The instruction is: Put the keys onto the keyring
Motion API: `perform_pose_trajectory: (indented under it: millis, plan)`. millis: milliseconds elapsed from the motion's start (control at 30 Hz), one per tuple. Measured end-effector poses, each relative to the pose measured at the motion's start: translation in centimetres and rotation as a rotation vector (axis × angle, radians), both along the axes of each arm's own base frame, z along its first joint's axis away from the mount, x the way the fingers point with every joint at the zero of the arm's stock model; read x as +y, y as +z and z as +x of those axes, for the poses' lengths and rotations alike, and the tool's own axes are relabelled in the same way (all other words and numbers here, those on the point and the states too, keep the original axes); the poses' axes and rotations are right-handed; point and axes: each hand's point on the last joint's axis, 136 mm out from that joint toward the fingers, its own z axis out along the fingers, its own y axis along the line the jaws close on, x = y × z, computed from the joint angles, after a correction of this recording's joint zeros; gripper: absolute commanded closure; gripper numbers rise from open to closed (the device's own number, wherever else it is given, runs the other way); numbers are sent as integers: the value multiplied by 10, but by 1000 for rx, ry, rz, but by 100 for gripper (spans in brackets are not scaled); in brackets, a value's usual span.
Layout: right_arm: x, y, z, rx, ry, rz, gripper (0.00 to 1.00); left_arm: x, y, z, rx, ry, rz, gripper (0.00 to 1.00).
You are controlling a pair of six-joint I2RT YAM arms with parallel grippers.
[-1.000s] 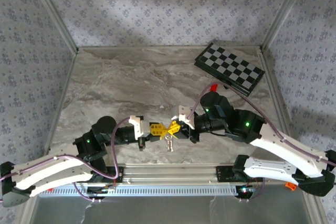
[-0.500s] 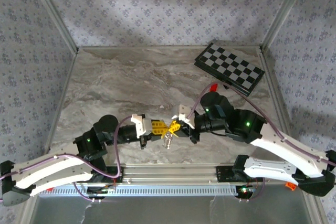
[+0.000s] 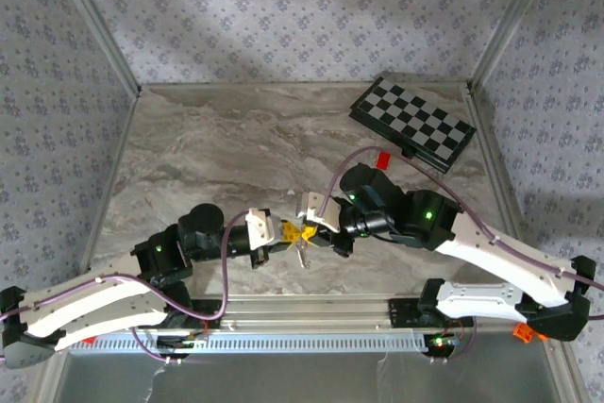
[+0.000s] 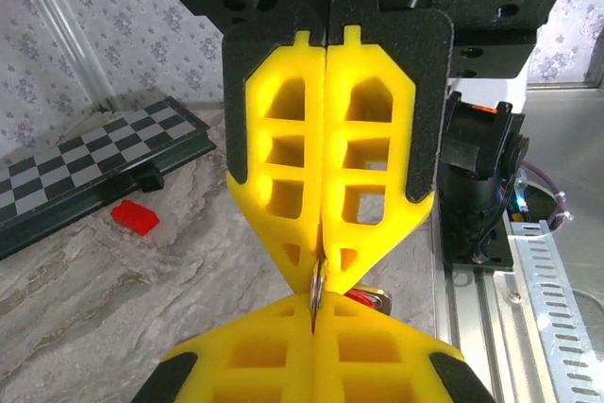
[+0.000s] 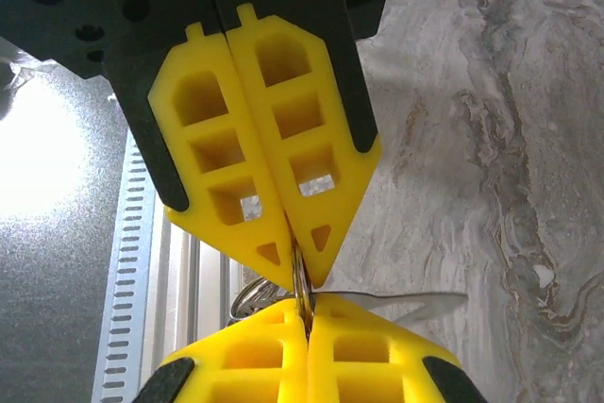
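Top view: low in the centre of the frame, the left gripper [image 3: 281, 233] and right gripper [image 3: 310, 229] meet tip to tip above the marble table [image 3: 208, 153], and the keys [image 3: 301, 255] dangle just under that meeting point. A chessboard [image 3: 412, 125] lies at upper right, a small red block [image 3: 383, 158] just below it.

Left wrist view: at the bottom edge the right gripper is pressed together on the keyring [image 4: 317, 288] — the left gripper, above it, pinches the same ring.

Right wrist view: both pairs of yellow pads are closed on the ring's wire — a silver key [image 5: 415, 305] points right from it at lower right.
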Motion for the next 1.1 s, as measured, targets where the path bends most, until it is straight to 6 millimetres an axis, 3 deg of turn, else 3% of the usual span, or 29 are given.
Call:
perform_pose_trajectory:
  millis: [167, 467, 667, 800, 933, 1033, 1100]
  plan:
    - [0, 13, -3, -27, 2, 69, 83, 2, 13, -4, -13, -14, -61, 100]
    - [1, 20, -8, -49, 13, 152, 80, 0, 19, -15, 14, -74, -153, 100]
    - [-2, 25, -13, -53, 27, 180, 86, -4, 25, -18, 29, -100, -220, 100]
    - [-4, 29, -15, -58, 35, 201, 100, -3, 28, -18, 33, -101, -259, 100]
    - [-3, 30, -16, -60, 37, 214, 100, -3, 28, -19, 37, -101, -267, 100]
    - [-3, 30, -15, -63, 34, 215, 100, 0, 27, -16, 27, -81, -254, 84]
    - [-3, 29, -14, -67, 28, 208, 100, 3, 23, -12, 15, -46, -221, 79]
